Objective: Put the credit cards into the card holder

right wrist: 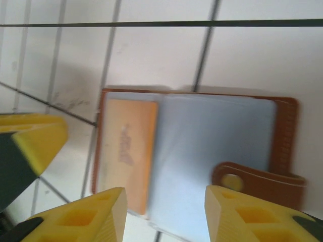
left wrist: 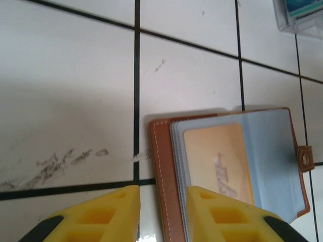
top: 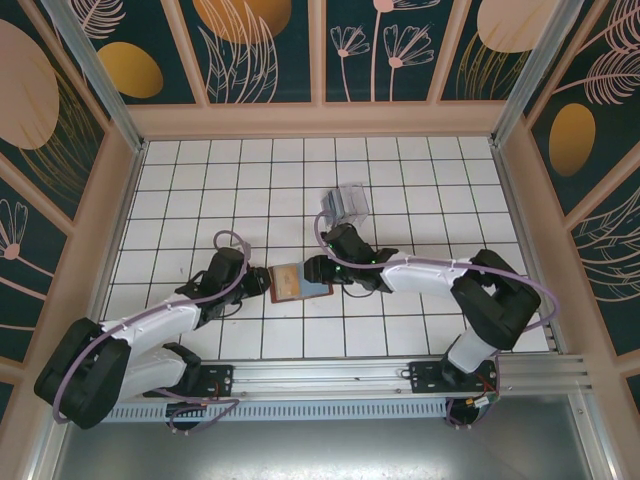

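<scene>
Card holder (top: 299,282), reddish-brown, lies open flat on the tiled table (top: 200,180) between the left gripper (left wrist: 162,191) and right gripper (right wrist: 164,195), whose jaws we see parted and empty. Its long axis runs left-right, snap tab (left wrist: 304,158) toward the right arm, a pale orange card (left wrist: 217,161) sleeved inside.

The white tiled tabletop (top: 200,180), ruled with dark grid lines, is carrying two things. The card holder (top: 298,282) is lying open and flat near the middle of the near edge. A clear plastic box (top: 345,205) is sitting further in, toward the tabletop's centre, apart from it. Grey scuff marks (left wrist: 60,164) are showing on a tile beside the holder
</scene>
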